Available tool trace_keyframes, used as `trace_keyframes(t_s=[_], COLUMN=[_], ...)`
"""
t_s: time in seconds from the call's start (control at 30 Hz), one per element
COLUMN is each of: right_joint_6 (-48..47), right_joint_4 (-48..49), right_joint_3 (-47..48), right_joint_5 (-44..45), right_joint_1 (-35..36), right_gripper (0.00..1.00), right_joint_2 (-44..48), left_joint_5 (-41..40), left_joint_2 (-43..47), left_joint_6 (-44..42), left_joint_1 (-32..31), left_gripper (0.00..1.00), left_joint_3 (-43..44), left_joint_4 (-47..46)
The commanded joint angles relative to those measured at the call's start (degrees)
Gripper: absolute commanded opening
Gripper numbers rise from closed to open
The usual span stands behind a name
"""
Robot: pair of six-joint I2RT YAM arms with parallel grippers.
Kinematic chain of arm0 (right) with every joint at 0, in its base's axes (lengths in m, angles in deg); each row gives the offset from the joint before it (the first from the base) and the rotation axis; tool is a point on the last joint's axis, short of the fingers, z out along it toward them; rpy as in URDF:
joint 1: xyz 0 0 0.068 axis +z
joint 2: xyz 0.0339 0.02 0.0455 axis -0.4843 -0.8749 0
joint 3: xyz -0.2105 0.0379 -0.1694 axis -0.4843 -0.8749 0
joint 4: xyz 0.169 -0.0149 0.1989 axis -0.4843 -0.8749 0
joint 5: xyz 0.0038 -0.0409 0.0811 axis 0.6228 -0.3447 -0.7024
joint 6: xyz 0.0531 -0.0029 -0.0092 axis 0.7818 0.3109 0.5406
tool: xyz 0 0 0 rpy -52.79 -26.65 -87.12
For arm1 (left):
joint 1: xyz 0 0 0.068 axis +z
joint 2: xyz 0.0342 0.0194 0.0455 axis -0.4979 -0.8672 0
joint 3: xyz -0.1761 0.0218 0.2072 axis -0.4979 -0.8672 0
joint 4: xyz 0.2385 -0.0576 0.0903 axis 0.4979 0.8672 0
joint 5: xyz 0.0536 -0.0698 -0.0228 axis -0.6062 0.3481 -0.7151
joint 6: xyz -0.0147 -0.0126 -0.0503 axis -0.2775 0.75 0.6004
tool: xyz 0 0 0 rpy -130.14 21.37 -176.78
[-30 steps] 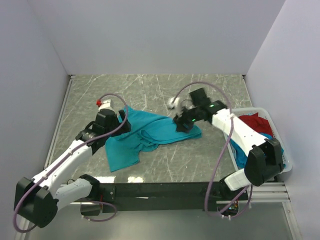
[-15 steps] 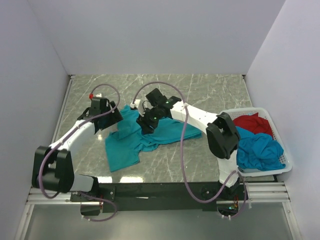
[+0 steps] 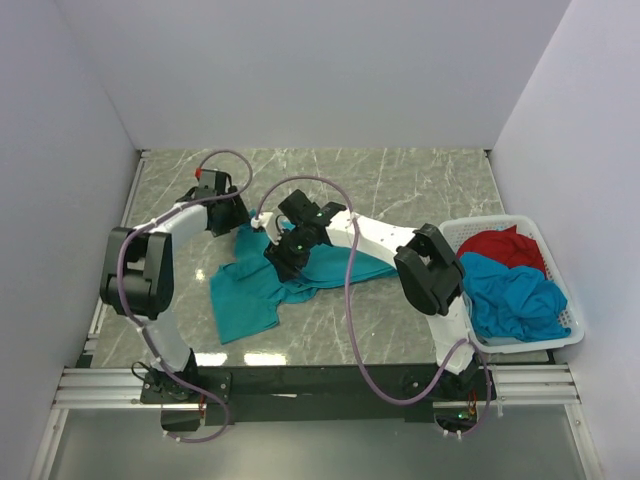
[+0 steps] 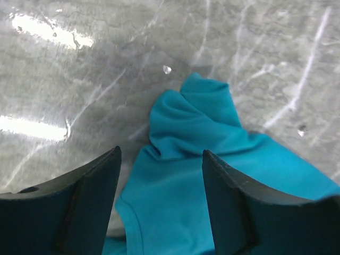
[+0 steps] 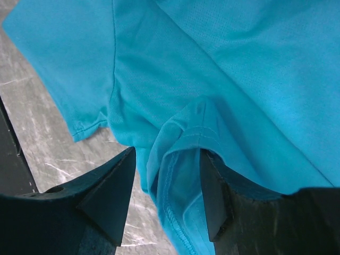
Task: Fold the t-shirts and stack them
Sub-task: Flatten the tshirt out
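Note:
A teal t-shirt [image 3: 245, 300] lies crumpled on the marble table, left of centre. My left gripper [image 3: 232, 222] hovers at its far left corner. In the left wrist view this gripper [image 4: 161, 151] is open, with a bunched flap of the teal shirt [image 4: 202, 117] ahead of the fingertips and flat cloth under them. My right gripper [image 3: 280, 262] is low over the middle of the shirt. In the right wrist view it [image 5: 169, 154] is open, and a folded hem of the teal shirt [image 5: 180, 138] lies between its jaws. A red t-shirt [image 3: 505, 245] and a bright blue t-shirt [image 3: 510, 295] lie piled in the basket.
The white slatted basket [image 3: 520, 345] stands at the table's right edge, near the right arm's base. Grey walls close the table on the left, back and right. Bare marble [image 3: 420, 190] shows behind the shirt.
My left gripper has moved from the shirt's left edge to its far left corner, its jaws narrowing. My right gripper has swept left from the shirt's right end to its middle.

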Motion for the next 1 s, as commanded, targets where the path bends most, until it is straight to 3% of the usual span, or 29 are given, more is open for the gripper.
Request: trace_keyframes(t_s=[0.0, 0.2, 0.4, 0.5, 0.6, 0.63, 0.87, 0.9, 0.93, 0.97], right_joint_6=[1.43, 1.78, 0.99, 0.55, -0.15, -0.41, -3.14, -3.14, -3.32, -3.67], right_joint_4=[1.19, 1.55, -0.03, -0.74, -1.53, -1.79, -5.75, -5.83, -5.92, -6.01], right_joint_3=[1.25, 0.98, 2.56, 3.0, 3.44, 3.71, 2.92, 2.13, 0.56, -0.41], right_joint_5=[1.17, 3.72, 5.92, 6.88, 7.94, 8.64, 6.64, 6.1, 5.58, 5.05], right_joint_1=[0.61, 1.05, 1.58, 1.58, 1.49, 1.4, -2.28, -2.73, -3.16, -3.43], right_gripper=[0.58, 0.58, 0.49, 0.36, 0.13, 0.0, 0.0, 0.0, 0.0, 0.0], right_joint_2=[-0.44, -0.79, -0.88, 0.26, 1.75, 2.28, 13.79, 16.32, 17.39, 18.19], left_joint_5=[0.09, 1.85, 3.69, 5.09, 6.06, 6.15, 5.37, 5.28, 5.1, 5.19], left_joint_2=[-2.63, -7.02, -8.08, -7.91, -6.59, -5.37, 0.62, 0.79, 0.71, 0.53], left_joint_6=[-2.05, -3.45, -4.33, -4.25, -3.9, -3.81, -4.33, -4.86, -5.21, -5.47], left_joint_1=[0.27, 0.27, 0.27, 0.36, 0.54, 0.62, 1.94, 2.03, 2.12, 2.12], left_gripper=[0.66, 0.51, 0.26, 0.14, 0.03, 0.0, 0.03, 0.1, 0.26, 0.34], left_joint_3=[3.91, 7.17, 9.54, 10.86, 11.74, 12.09, 13.41, 13.5, 13.5, 13.41], left_joint_4=[-0.37, 0.25, 0.69, 1.04, 1.13, 1.21, 2.18, 2.7, 2.88, 3.15])
